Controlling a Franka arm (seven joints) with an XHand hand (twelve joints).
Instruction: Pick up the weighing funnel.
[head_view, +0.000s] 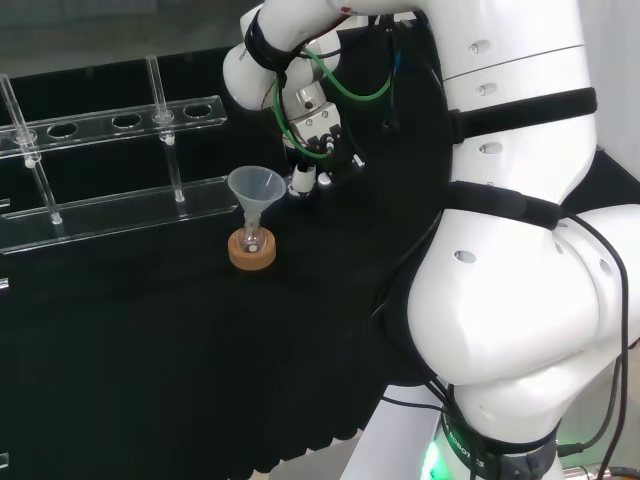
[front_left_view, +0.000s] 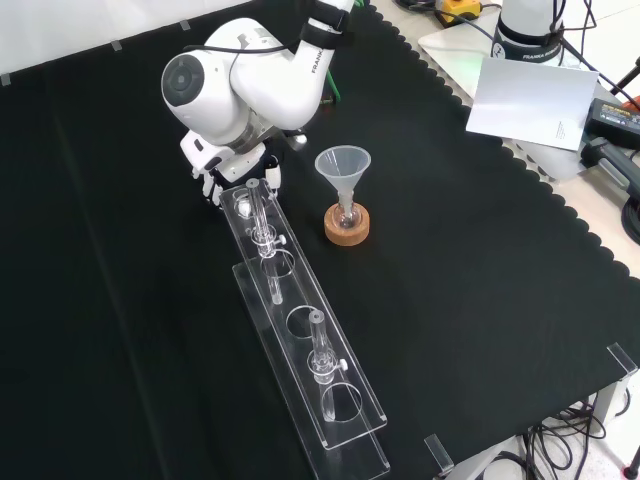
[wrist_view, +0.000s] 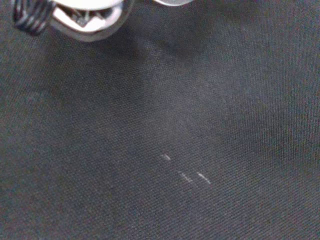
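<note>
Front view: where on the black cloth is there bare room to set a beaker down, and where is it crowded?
Bare: the wide cloth left of the clear rack, and the patch right of the rack, below the cork ring. Crowded: the rack's far end, where the hand and the funnel stand close.

A lab: funnel (front_left_view: 343, 165) and clear tube rack (front_left_view: 294, 296).

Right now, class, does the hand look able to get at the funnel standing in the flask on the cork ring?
Probably yes: the hand hangs close beside the funnel, with bare cloth between them; the clear rack lies off that path.
</note>
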